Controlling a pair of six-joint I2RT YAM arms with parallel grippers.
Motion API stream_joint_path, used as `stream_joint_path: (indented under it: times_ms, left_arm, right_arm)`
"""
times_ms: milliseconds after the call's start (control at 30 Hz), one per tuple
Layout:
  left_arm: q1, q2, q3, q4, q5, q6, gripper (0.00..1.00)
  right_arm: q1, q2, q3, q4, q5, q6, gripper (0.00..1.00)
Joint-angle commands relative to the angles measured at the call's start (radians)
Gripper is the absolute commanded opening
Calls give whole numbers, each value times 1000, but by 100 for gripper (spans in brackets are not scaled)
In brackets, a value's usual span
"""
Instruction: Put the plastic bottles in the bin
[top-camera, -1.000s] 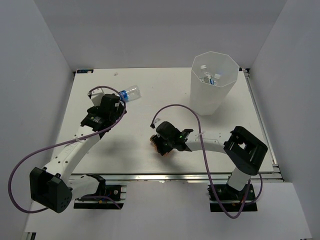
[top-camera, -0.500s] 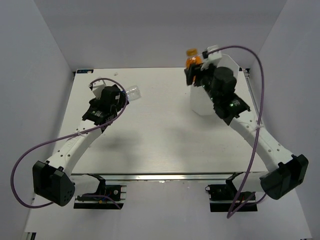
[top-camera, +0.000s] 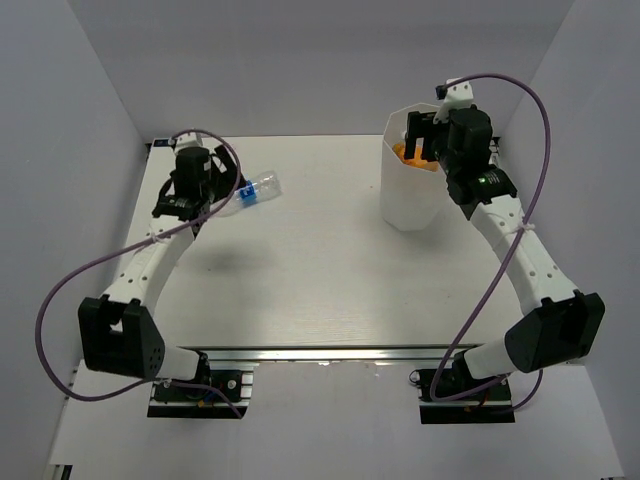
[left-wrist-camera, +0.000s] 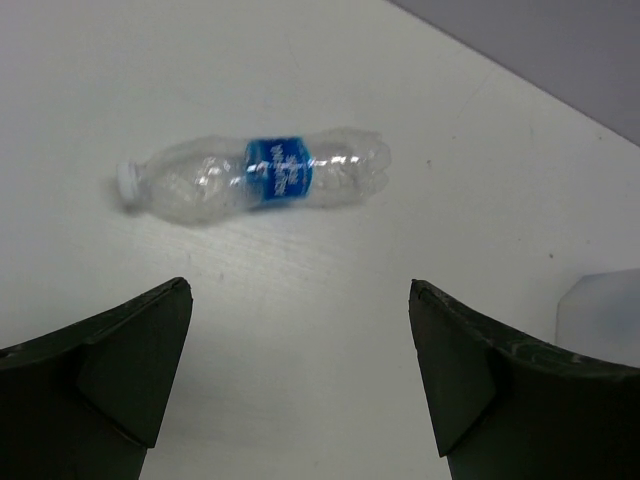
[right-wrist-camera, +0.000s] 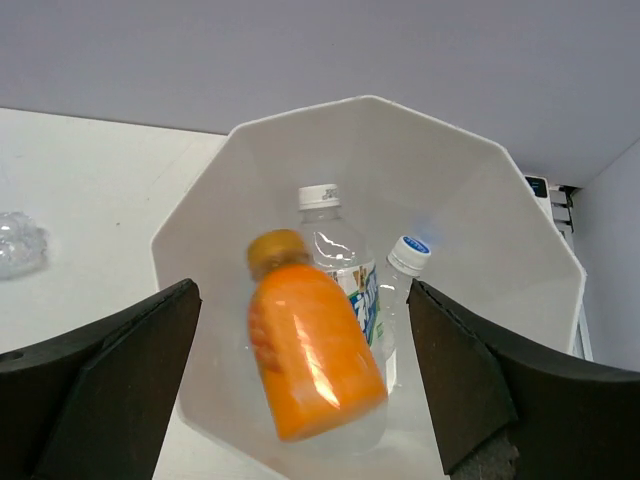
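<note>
**Right wrist view: orange bottle inside the bin, jaws gaping above it**

Right wrist view is showing you the right jaws spread wide and holding nothing, hanging directly over the mouth of the white bin (right-wrist-camera: 470, 210). Between the two fingers you are looking down at the short orange bottle (right-wrist-camera: 310, 350), which is sitting inside the rim with its cap end pointing toward the far wall. Its outline is coming through blurred, so you cannot tell whether it is resting on anything. Behind it, a clear bottle with a green-white label (right-wrist-camera: 348, 268) is standing against the far wall, white cap up. Just to its right, another clear bottle (right-wrist-camera: 405, 275) is leaning in with its cap at about the same height.

From the top camera, the bin (top-camera: 405, 200) is standing at the far right of the bench (top-camera: 320, 270), and a patch of orange is showing inside its rim.

On the left side, the left jaws are also standing wide open and empty, hovering over bare bench. Beyond the fingertips, a crumpled clear bottle with a blue label (left-wrist-camera: 265, 178) is lying on its side, white cap to the left in the left wrist view. It is touching neither finger. From above, that bottle (top-camera: 255, 188) is lying at the far left of the bench, well apart from the bin.
</note>
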Motion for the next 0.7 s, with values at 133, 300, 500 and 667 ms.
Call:
stream_joint_path:
  times_ms: [133, 300, 500, 667]
  left_arm:
    - [96, 250, 300, 13, 481, 542, 98]
    - [106, 450, 504, -164, 593, 838, 98]
    - [140, 690, 751, -338, 625, 996, 98]
    - [145, 856, 911, -484, 625, 1068, 98]
  right_arm:
    - [-9, -116, 38, -37, -130, -60, 89]
    - [-10, -226, -22, -93, -246, -71, 89]
    - [-10, -399, -203, -44, -387, -24, 89]
    - [-9, -450, -257, -73, -388, -19, 89]
